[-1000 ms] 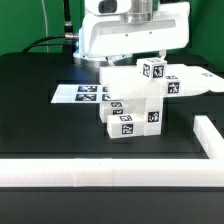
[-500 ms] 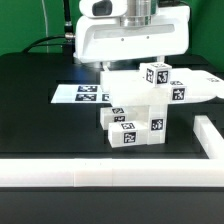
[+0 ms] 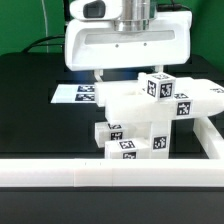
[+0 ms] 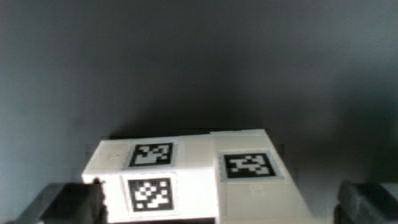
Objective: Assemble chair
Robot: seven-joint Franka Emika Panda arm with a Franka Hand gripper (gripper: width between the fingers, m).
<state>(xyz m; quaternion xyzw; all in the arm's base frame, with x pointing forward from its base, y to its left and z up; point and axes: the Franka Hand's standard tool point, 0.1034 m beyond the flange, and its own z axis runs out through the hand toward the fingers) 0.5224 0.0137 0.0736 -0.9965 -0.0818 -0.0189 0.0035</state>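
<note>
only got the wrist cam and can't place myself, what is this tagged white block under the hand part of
Observer: It belongs to the chair, a stack of white tagged pieces standing on the black table.
Operator: anything close to it
Observer: A low white border rail runs close in front of it.
Operator: where's the marker board
Observer: The marker board lies flat behind the chair, toward the exterior view's left.
</note>
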